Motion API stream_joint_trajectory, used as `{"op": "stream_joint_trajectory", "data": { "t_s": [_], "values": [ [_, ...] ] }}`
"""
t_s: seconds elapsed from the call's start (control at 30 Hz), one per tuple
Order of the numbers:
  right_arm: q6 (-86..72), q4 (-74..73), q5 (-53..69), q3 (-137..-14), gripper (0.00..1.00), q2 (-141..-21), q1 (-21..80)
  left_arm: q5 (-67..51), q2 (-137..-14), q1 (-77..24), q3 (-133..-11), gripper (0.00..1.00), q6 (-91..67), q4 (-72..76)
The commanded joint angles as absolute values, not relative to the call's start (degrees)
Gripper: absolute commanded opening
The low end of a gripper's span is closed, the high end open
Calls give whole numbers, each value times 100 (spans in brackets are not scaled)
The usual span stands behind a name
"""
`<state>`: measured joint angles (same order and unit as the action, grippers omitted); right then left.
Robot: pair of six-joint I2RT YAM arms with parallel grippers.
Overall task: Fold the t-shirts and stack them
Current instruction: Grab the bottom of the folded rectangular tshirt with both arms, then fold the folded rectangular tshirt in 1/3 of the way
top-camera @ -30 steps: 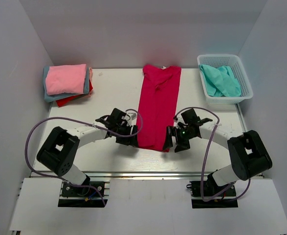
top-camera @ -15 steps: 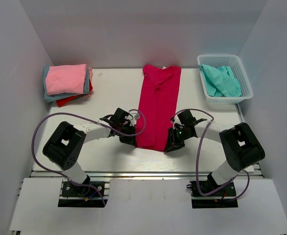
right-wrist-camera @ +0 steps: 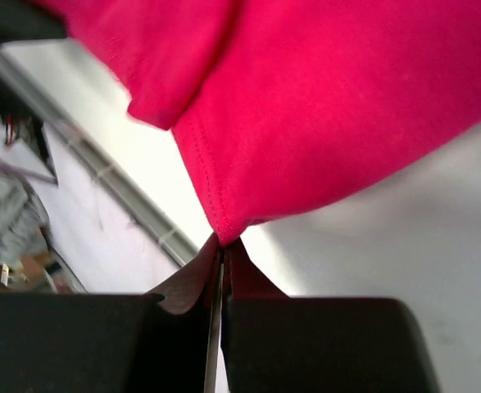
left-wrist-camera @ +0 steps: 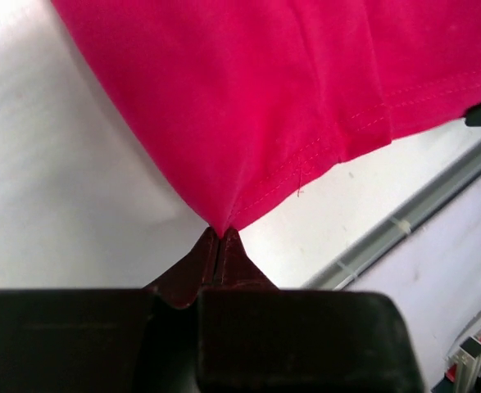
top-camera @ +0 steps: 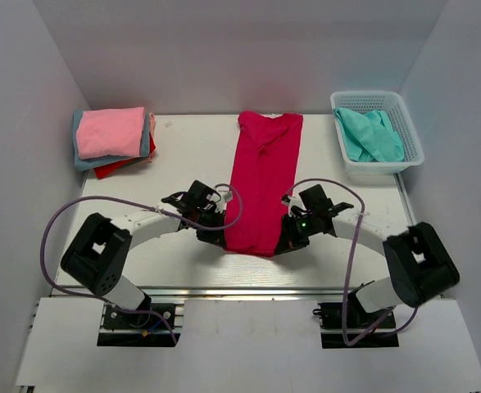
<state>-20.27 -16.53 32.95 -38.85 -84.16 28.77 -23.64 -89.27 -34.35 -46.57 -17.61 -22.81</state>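
Top, left-wrist and right-wrist views. The crimson-magenta cloth t-shirt (top-camera: 263,180), folded into a long strip, lies down the middle of the white surface (top-camera: 183,147), collar end far and hem end near. My left fingers (left-wrist-camera: 221,246) (top-camera: 215,231) are closed on the strip's near left hem corner, with cloth bunched to a point at their tips. My right fingers (right-wrist-camera: 224,254) (top-camera: 289,239) are likewise pinched on the near right corner. One second earlier both pairs stood just outside the strip's edges. They now sit in against the corners, and the near end is drawn narrower. At far left, a light pink folded t-shirt (top-camera: 109,131) tops a stack. At far right, a teal t-shirt (top-camera: 373,135) lies in the white plastic mesh basket (top-camera: 412,135). Both are as before.
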Motion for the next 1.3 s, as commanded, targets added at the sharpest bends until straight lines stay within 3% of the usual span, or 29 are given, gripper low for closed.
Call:
{"op": "stream_joint_trajectory", "data": {
  "t_s": [0.0, 0.23, 0.33, 0.43, 0.7, 0.93, 1.07, 1.27],
  "values": [
    [-1626, -1942, 3456, -3841, 0, -7849, 2988, -2610, -8499, -3472, -4807, 0, -1723, -2751],
    [-1766, -1592, 2534, -4560, 0, -7998, 2901, -2489, -8744, -3357, -5676, 0, -1556, -2689],
    [-2047, -1442, 1911, -4912, 0, -8200, 2787, -1944, -9096, -3357, -6318, 0, -1556, -2689],
    [-2118, -1389, 1540, -5308, 0, -8472, 2638, -645, -9481, -3357, -7213, 0, -1662, -2821],
    [-2153, -1336, 879, -6696, 0, -9210, 2286, 96, -10746, -3252, -9007, 0, -1047, -2936],
    [-2083, -1362, 660, -7689, 0, -9799, 2022, 167, -12022, -3032, -11169, 0, -694, -3270],
    [-1995, -1468, 650, -8208, 0, -10291, 1890, -280, -12393, -2813, -11470, 1, -502, -2980],
    [-1960, -1503, 773, -8893, 0, -10844, 1714, -729, -12708, -2707, -11609, 10, -237, -2365]
  ]
}}
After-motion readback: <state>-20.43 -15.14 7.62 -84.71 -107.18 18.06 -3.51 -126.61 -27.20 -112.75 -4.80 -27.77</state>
